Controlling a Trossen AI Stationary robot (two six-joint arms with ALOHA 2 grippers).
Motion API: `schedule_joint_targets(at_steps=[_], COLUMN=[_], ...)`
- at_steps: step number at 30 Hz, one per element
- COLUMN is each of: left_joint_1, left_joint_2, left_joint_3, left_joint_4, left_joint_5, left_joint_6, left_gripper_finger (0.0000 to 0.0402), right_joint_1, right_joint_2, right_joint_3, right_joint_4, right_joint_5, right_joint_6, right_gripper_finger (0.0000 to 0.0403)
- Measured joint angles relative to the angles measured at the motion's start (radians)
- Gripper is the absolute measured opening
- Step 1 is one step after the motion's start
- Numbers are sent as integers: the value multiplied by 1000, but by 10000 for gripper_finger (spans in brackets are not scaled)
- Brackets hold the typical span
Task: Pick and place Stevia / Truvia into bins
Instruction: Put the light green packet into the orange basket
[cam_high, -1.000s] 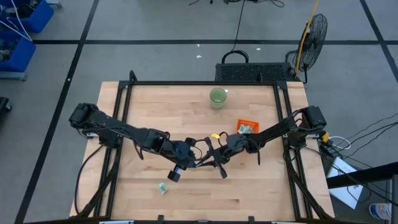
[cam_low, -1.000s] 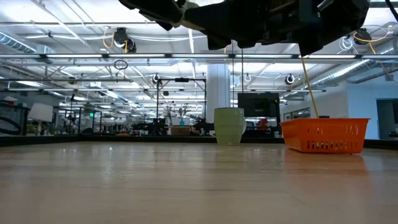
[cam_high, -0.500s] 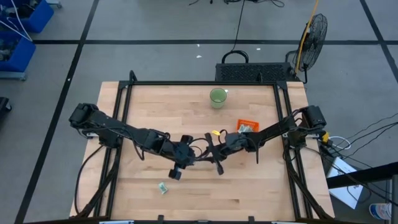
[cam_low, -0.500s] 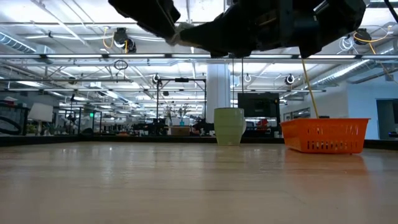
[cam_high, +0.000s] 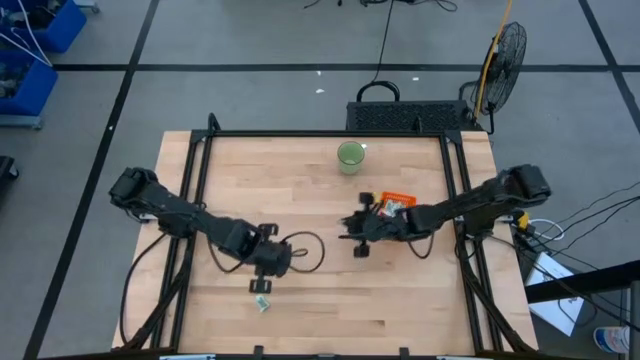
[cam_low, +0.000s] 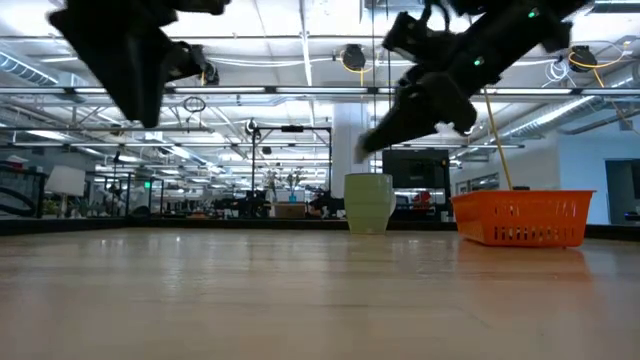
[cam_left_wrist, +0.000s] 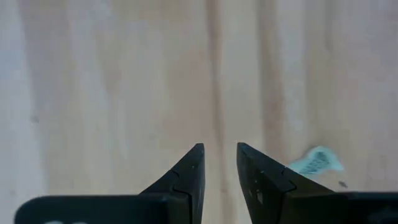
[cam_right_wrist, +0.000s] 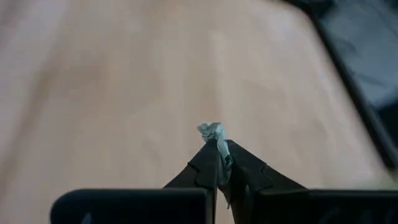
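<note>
**Right gripper carrying sachet to bin**

Right gripper (cam_right_wrist: 219, 163) pinched tight on a crumpled sachet (cam_right_wrist: 213, 132), raised off the table, just short of the orange bin (cam_high: 396, 203) lying beyond it. Judged as the carry step; next calls for reaching over the bin, then letting go. Left gripper (cam_left_wrist: 217, 165) parted narrowly, empty, poised above the table with another sachet (cam_left_wrist: 316, 161) just beside its tip. No legible print anywhere.

Overhead looks straight down; low looks level across the table (cam_high: 300, 180) — 2 wrist cameras close above it.
</note>
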Motion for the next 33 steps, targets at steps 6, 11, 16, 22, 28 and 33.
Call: schedule_joint_targets(at_steps=[6,11,16,22,28,33], left_joint_1=[-98,-156,-188,-199,-213,-218], left_joint_2=[0,0,0,0,0,0], left_joint_3=[-46,-55,-56,-56,-56,-56], left_joint_4=[93,114,114,114,113,113], left_joint_5=[-6,-86,-116,-115,-115,-116], left_joint_6=[-80,-139,-170,-221,-241,-242], left_gripper_finger=[97,97,97,97,97,97], right_joint_1=[31,30,30,16,-17,-35], right_joint_2=[-168,-261,-294,-298,-298,-298], right_joint_3=[0,-57,-162,-207,-207,-207], right_joint_4=[-387,-604,-586,-597,-580,-540], right_joint_5=[216,198,157,112,114,64], right_joint_6=[319,624,669,688,744,747], right_gripper_finger=[11,12,13,13,13,14])
